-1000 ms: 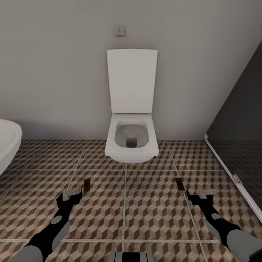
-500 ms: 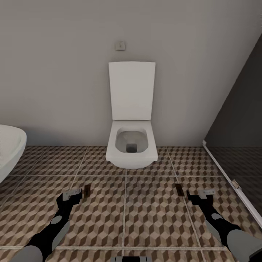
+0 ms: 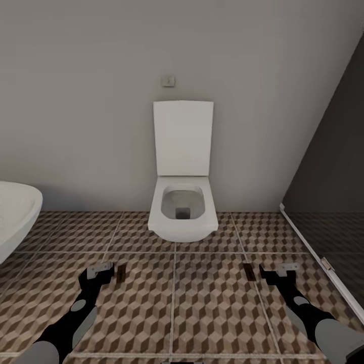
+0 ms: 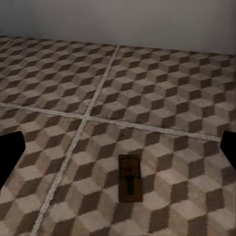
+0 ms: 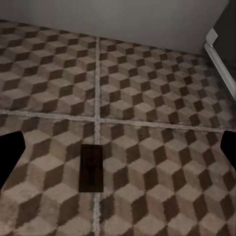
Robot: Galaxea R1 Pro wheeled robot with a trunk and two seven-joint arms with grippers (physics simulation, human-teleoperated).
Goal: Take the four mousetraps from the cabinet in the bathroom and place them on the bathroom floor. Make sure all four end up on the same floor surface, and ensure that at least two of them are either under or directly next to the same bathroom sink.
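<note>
Two mousetraps lie flat on the bathroom floor in front of the toilet. One mousetrap is just right of my left gripper; the left wrist view shows this mousetrap with its dark wire and red mark. The other mousetrap lies just left of my right gripper and appears dark in the right wrist view. Both grippers hover low over the tiles, open and empty, with the dark fingers spread wide. The cabinet is out of view.
A white toilet with its lid up stands against the grey wall ahead. A curved white fixture juts in at the left. A dark glass panel with a white frame closes off the right side.
The whole picture has shifted: the toilet looks smaller and lower, so the camera has moved. Both mousetraps stay on the tiles and both grippers stay open.
</note>
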